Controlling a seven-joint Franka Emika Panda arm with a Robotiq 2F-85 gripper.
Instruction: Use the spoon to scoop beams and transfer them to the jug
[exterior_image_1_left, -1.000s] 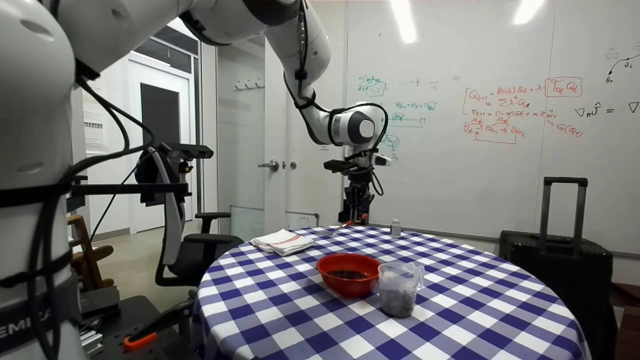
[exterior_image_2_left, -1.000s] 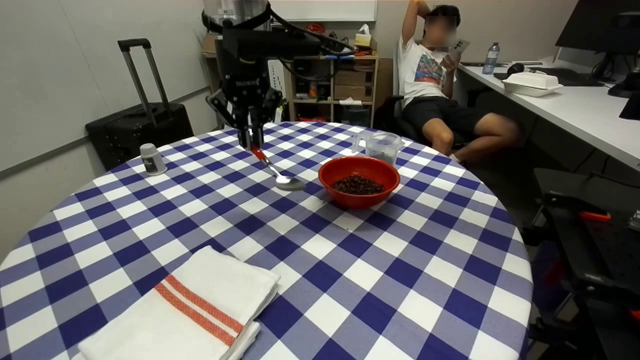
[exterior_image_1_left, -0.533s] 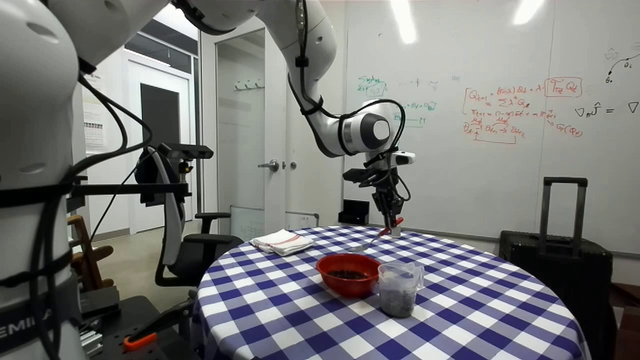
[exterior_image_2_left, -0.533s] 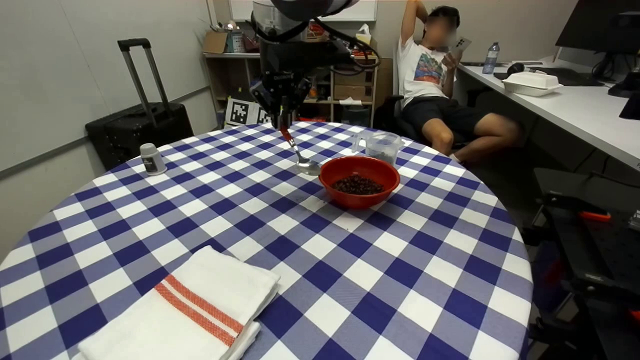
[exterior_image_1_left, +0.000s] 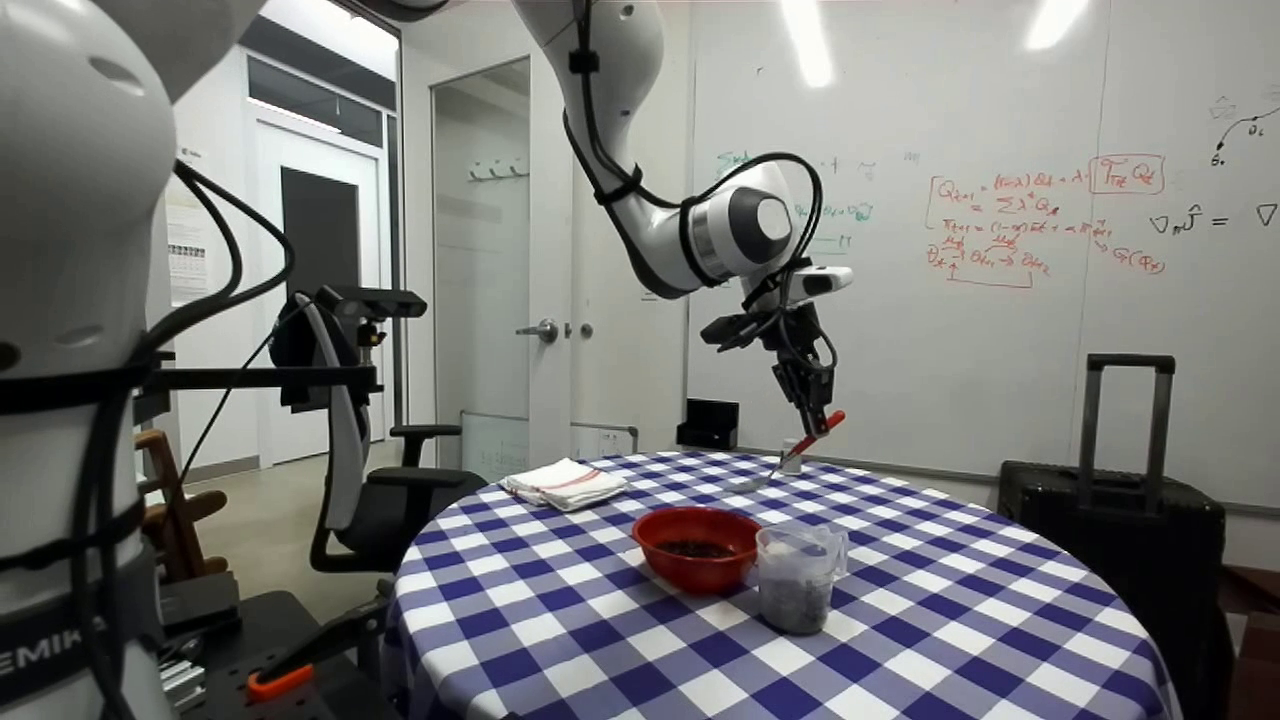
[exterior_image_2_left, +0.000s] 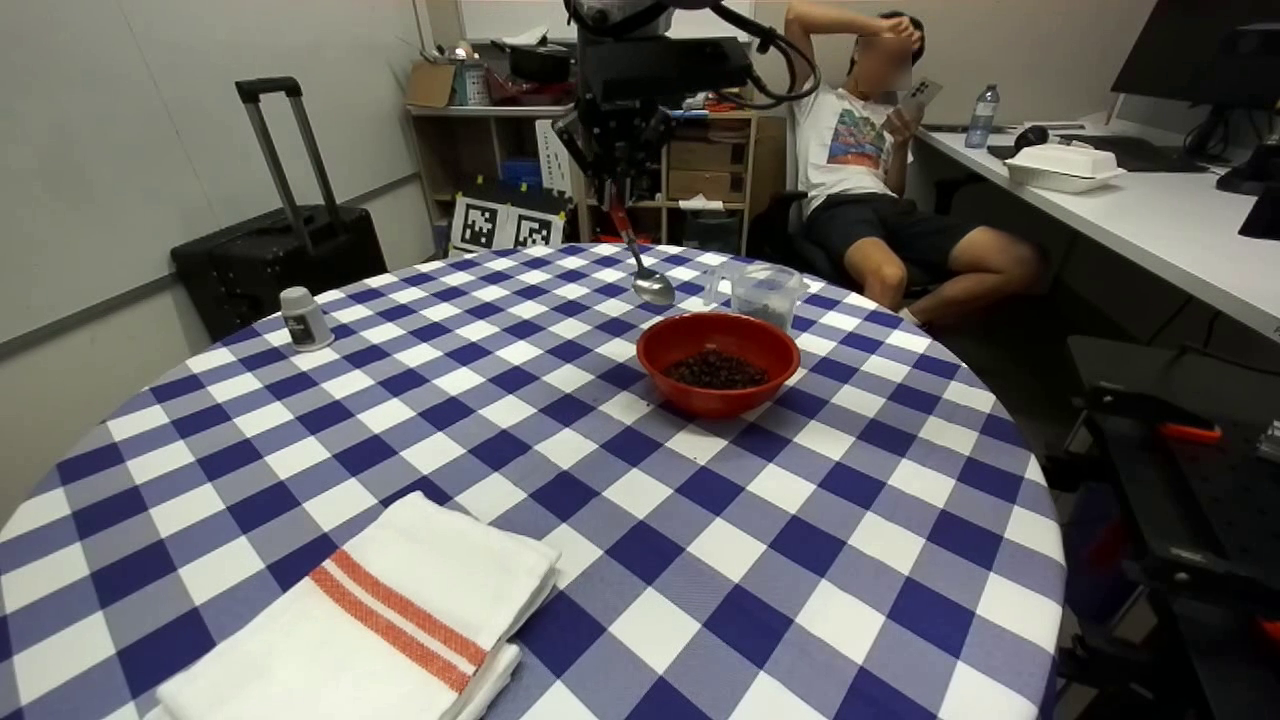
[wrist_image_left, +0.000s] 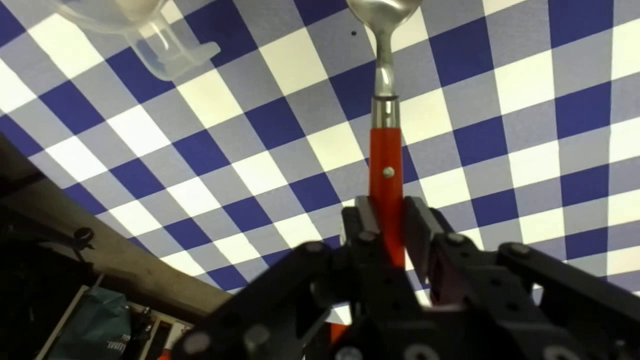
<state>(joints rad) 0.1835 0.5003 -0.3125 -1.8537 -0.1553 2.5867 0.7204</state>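
In the wrist view we see the black two-finger gripper (wrist_image_left: 387, 210) pressed together on the red handle of a spoon (wrist_image_left: 386, 160), one finger against each side with just the handle's thickness between; the spoon's silvery neck runs to the top edge, which crops its head. In both exterior views we see the spoon slant downward, its head in the air over a blue-and-white checked tablecloth (exterior_image_2_left: 640, 520); near it, though apart, sits a red bowl (exterior_image_2_left: 718, 403) with dark beans (exterior_image_2_left: 716, 370) in the bottom; close beside that bowl stands the translucent jug (exterior_image_1_left: 797, 585), upright, its lower part greyed by contents too cloudy for us to make out; whether bowl and jug touch, we cannot tell. Farther out on the cloth are a folded white towel (exterior_image_2_left: 450, 570) with red stripes and a small grey capped container (exterior_image_2_left: 305, 320); past the cloth's edge we find a black suitcase (exterior_image_2_left: 350, 245), a whiteboard (exterior_image_1_left: 900, 380) bearing handwriting, and a seated, white-shirted person (exterior_image_2_left: 855, 150) holding a phone (exterior_image_2_left: 920, 93).
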